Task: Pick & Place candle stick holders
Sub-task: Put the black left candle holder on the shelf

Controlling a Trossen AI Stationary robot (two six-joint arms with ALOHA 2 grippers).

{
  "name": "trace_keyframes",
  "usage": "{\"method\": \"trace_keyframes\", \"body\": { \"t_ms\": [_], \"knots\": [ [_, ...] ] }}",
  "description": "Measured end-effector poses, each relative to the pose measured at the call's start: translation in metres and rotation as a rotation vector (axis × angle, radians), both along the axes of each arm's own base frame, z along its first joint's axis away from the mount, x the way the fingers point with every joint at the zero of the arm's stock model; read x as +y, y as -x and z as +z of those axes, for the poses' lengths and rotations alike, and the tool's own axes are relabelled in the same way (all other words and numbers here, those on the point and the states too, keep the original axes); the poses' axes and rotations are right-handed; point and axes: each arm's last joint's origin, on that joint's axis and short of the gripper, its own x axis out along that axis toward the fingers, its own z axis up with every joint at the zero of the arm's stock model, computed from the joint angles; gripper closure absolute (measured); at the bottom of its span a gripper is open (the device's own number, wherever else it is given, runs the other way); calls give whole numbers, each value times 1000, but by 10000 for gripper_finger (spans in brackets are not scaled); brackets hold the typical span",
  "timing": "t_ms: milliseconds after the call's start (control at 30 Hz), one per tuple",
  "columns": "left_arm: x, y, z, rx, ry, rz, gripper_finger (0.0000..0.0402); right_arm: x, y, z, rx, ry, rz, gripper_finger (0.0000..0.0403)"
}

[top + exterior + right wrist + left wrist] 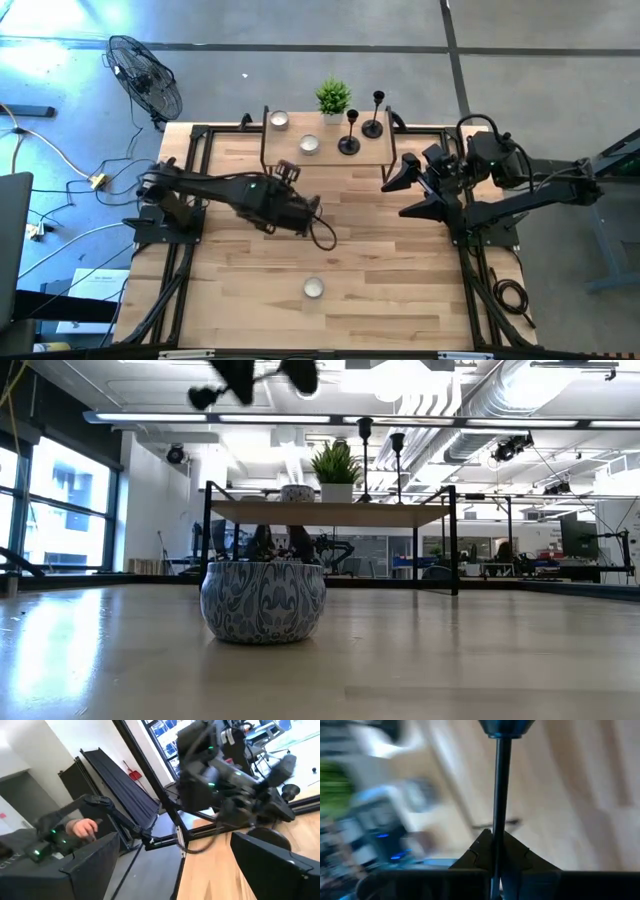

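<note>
1. Candle stick holders are split between two places: two stand upright on the raised shelf (325, 158) at the far edge of the bench (380, 270), one (348, 132) just beside the potted plant (333, 98) and the other (374, 114) a little farther from it; the third (501, 795) is carried by the left arm, in front of the shelf.
2. Left gripper (312, 213) is clamped tight on that third holder's thin stem, a sensible grasp since the stem is the narrowest part and leaves base and cup clear.
3. Right gripper (412, 190) waits near the shelf's right end, its fingers spread wide and holding nothing, probably kept clear of the left arm.
4. Tealight candles: two (278, 120) sit on the shelf near the plant, one (314, 288) alone on the bench well in front of the shelf.
5. A blue patterned tin (263, 600) holds that lone candle.
6. No brand, label or writing can be read except the letters CITY at the left edge of the right wrist view.
</note>
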Motion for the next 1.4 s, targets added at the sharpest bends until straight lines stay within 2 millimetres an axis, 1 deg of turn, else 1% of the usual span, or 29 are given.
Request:
{"method": "trace_keyframes", "body": {
  "t_ms": [100, 167, 267, 367, 467, 633, 733, 833, 900, 1000, 1167, 1267, 1400],
  "knots": [
    [-10, 3, 26, -146, -103, 8, 396, -2, 1, 1, -13, 18, -13, 27],
    [-14, 7, 45, -289, -164, 59, 396, -3, 1, 1, -14, 23, -20, 27],
    [-20, 12, 69, -511, -173, 155, 396, -6, 1, 1, -14, 24, -31, 27],
    [-26, 13, 91, -748, -87, 235, 396, -8, 1, 1, -14, 24, -44, 27],
    [-34, 14, 111, -916, 13, 244, 396, -11, 1, 1, -19, 36, -61, 27],
    [-45, 7, 134, -1099, 208, 162, 396, -15, 1, 1, -32, 74, -81, 27],
    [-48, 1, 146, -1215, 355, 123, 396, -16, 1, 1, -44, 104, -85, 27],
    [-49, -4, 158, -1333, 450, 101, 396, -16, 1, 1, -60, 147, -85, 27],
    [-49, -6, 164, -1404, 499, 90, 396, -16, 1, 1, -72, 179, -83, 27],
    [-46, -11, 167, -1466, 531, 80, 397, -15, 4, 3, -99, 229, -82, 27],
    [-38, -19, 169, -1543, 643, 92, 397, -15, 19, 10, -179, 329, -95, 27],
    [-31, -25, 164, -1543, 717, 118, 397, -14, 30, 15, -237, 409, -113, 27],
    [-18, -31, 152, -1479, 791, 195, 397, -13, 43, 17, -270, 532, -161, 27]
  ]
}}
